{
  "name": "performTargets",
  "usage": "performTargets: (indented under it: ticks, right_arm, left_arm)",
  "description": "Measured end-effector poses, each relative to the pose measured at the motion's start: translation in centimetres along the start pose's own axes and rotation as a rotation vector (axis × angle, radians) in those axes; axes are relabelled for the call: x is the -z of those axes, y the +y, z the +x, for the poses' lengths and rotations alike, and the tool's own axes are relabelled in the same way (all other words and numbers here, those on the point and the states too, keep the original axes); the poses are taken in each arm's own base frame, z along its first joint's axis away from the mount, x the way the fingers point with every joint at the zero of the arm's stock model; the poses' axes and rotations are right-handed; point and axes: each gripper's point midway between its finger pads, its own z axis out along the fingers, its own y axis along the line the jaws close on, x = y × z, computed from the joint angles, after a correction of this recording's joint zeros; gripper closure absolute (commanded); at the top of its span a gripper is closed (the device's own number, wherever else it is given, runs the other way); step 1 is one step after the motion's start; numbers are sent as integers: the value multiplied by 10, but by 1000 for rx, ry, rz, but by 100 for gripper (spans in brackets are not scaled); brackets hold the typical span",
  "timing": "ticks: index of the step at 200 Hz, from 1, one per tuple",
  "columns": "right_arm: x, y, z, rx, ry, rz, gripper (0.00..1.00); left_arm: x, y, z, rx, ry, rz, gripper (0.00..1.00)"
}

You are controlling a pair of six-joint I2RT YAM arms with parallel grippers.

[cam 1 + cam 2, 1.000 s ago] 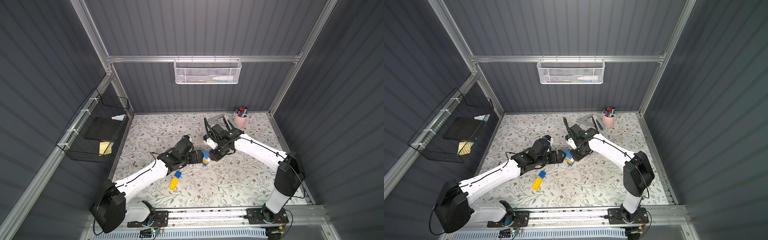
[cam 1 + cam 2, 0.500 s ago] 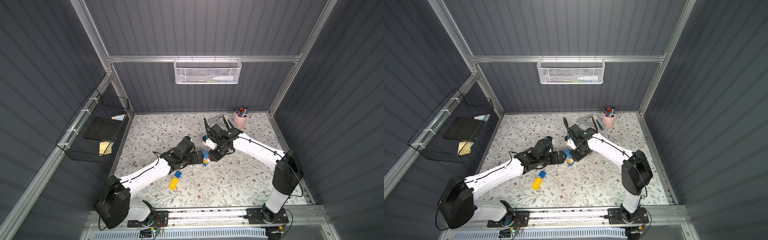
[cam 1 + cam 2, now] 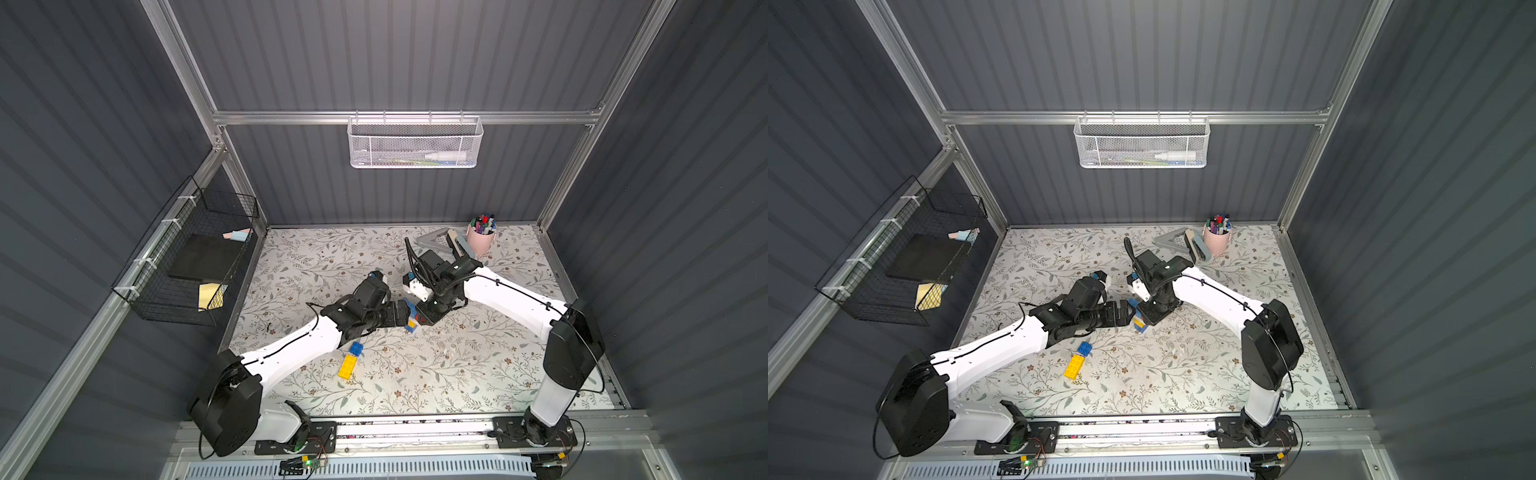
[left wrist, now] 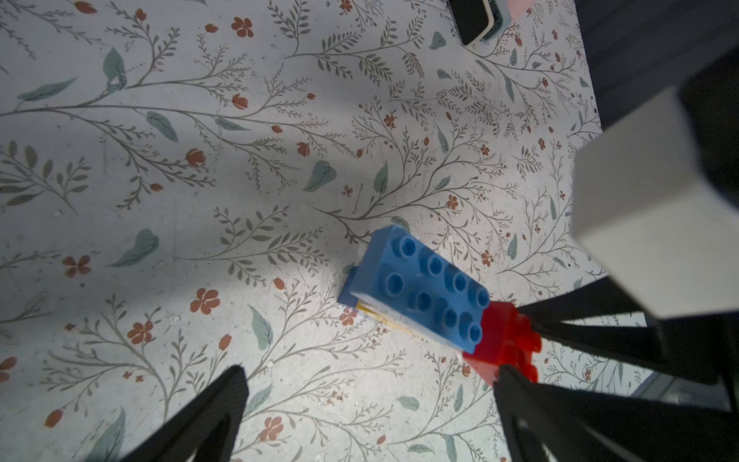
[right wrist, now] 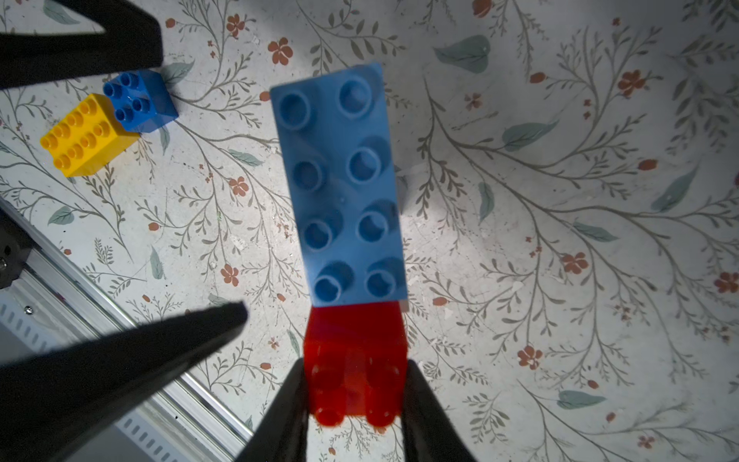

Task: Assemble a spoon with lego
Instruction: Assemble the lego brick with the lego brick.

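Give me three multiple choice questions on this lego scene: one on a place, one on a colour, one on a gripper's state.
1. Where do the loose yellow brick and small blue brick lie? A) in a bowl B) together on the table C) on a plate
2. Which brick does the right gripper clamp? A) white B) yellow C) red
3. The left gripper is: A) open, empty B) shut on a brick C) out of view
Answers: B, both rest on the floral table; C, its fingers pinch the red brick; A, its fingers stand wide apart.
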Motion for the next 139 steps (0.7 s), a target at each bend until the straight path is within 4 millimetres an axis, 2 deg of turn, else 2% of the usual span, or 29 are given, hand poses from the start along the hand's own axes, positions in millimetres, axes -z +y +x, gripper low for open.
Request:
performTargets:
  ticks: [139]
  right_arm:
    - [-4,-1,-5,-2,26,3,75]
  left_arm:
    - [-4,2,7,1,23,2,1]
